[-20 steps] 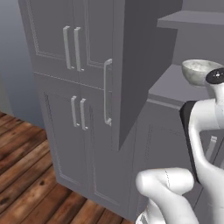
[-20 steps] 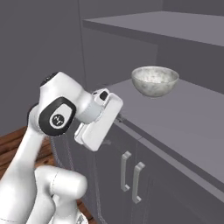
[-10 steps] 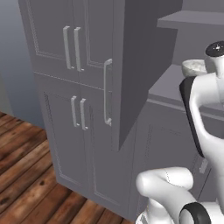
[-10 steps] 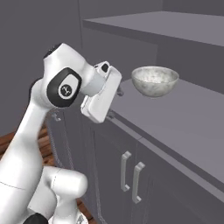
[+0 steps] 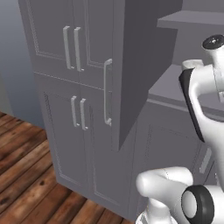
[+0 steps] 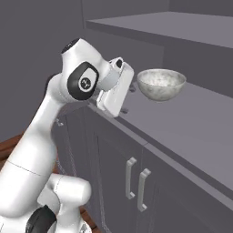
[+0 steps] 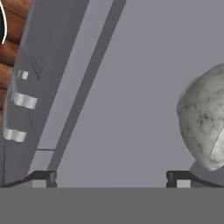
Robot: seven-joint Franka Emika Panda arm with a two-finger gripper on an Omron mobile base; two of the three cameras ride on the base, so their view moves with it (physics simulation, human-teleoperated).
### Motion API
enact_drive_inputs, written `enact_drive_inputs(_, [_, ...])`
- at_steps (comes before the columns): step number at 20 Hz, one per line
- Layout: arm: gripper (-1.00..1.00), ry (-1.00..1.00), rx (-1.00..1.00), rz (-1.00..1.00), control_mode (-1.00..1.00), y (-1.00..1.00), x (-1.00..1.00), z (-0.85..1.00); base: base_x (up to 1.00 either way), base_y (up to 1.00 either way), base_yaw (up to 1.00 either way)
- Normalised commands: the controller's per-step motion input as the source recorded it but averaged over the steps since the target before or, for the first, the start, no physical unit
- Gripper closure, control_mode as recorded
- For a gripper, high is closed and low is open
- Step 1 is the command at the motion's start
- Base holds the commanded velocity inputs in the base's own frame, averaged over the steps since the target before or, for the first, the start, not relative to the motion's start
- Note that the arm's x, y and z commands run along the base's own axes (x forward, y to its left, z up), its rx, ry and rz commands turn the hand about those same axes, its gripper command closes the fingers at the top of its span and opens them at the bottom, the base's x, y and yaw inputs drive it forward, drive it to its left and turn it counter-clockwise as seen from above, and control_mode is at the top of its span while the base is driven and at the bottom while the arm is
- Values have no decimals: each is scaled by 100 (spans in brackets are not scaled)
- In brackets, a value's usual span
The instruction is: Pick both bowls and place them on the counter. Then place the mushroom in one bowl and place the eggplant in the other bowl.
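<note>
A grey-white speckled bowl (image 6: 161, 84) stands upright on the grey shelf (image 6: 191, 123) of the tall cupboard. In the hand view the bowl (image 7: 203, 118) lies at the right edge, just beyond my right fingertip (image 7: 179, 177). My gripper (image 6: 128, 98) hangs over the shelf's front edge, a short way left of the bowl. It is open, with nothing between its fingers, and apart from the bowl. In the hand view the gripper (image 7: 111, 178) faces bare shelf. The counter, the mushroom and the eggplant are out of view.
The cupboard's open door (image 5: 131, 65) with its long handle (image 5: 107, 92) juts out left of the arm. Shut doors with paired handles (image 6: 136, 182) sit below the shelf. A second shelf (image 6: 182, 22) runs above the bowl. The wood floor (image 5: 26, 175) lies below.
The arm has risen and carried the open gripper closer to the bowl. In the left base view the arm now covers the bowl.
</note>
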Motion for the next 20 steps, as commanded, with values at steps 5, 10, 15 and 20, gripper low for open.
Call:
enact_drive_inputs(5, [-100,0,0,0,-100,-12,62,0,0,0,0])
enact_drive_inputs(10, [-100,0,0,0,-100,-16,60,0,0,0,0])
enact_drive_inputs(15, [-100,0,0,0,-100,-19,62,-1,0,0,0])
enact_drive_inputs(20, [-100,0,0,0,-100,-17,69,-6,0,0,0])
